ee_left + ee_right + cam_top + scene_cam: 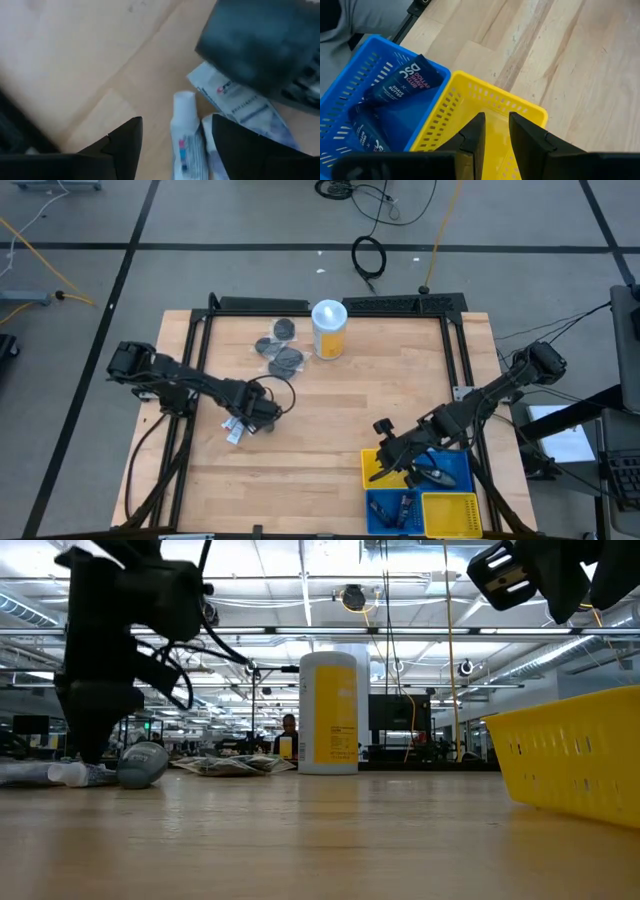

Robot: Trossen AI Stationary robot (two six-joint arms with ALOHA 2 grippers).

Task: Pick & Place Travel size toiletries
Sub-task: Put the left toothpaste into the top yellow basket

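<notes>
While my left gripper (172,142) straddles a white tube (186,135), fingers apart for grabbing, my right gripper (495,132) hovers over the yellow basket (470,95), nearly closed, empty.

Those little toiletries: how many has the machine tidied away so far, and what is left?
Done: dark blue sachets already lie in the blue basket. In hand: the left pincer is open, straddling a small white tube on the table; the right pincer hangs over the yellow basket, holding nothing visible. Left: the tubes and grey packets beside the canister.
</notes>
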